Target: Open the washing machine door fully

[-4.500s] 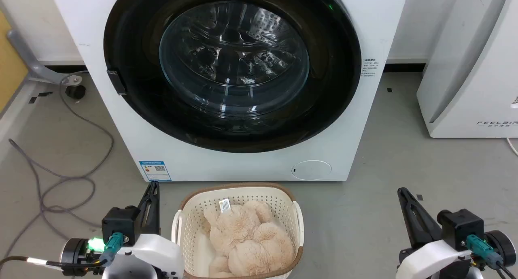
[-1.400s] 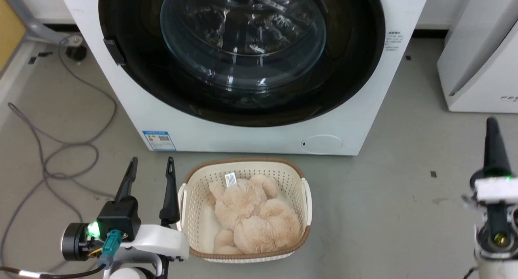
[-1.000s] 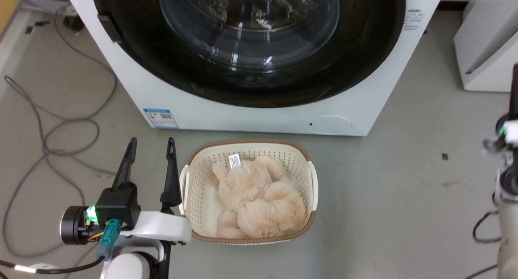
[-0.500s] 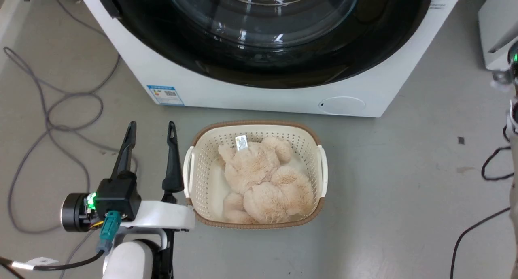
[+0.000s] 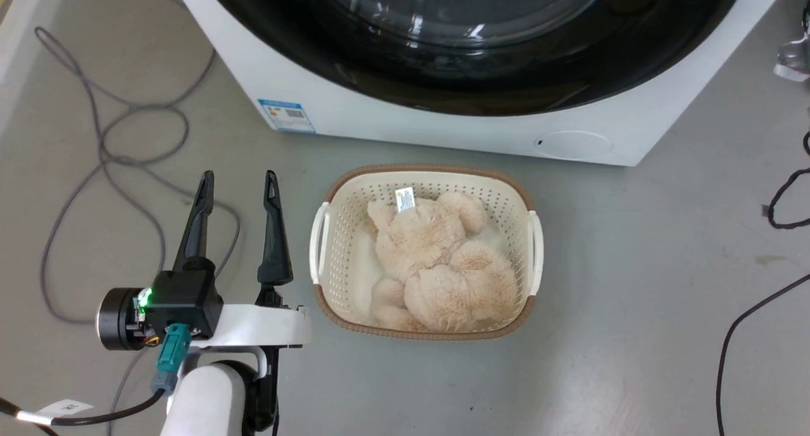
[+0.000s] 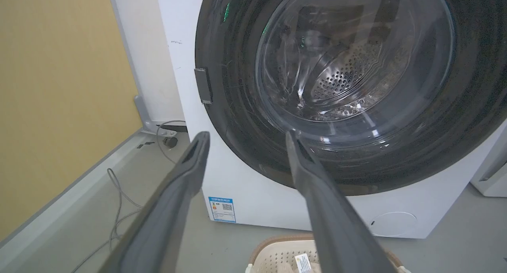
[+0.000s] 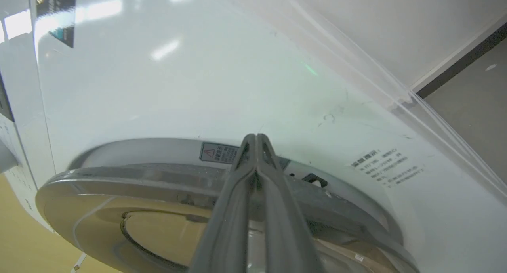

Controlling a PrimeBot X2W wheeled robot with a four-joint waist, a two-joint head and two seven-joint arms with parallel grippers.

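— What sort of place was it?
— A test lab, it seemed: a washing machine (image 5: 443,132) stood on bare grey floor (image 5: 633,265) beside a yellow partition (image 6: 59,86), loose cables (image 5: 107,161) trailing.

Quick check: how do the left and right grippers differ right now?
The left gripper is open, fingers spread wide; the right gripper is shut, fingers pressed together. The left gripper hangs over the floor beside the basket, short of the washing machine door; the right gripper's tips are up at that door's rim, contact unclear. Both point toward the washing machine.
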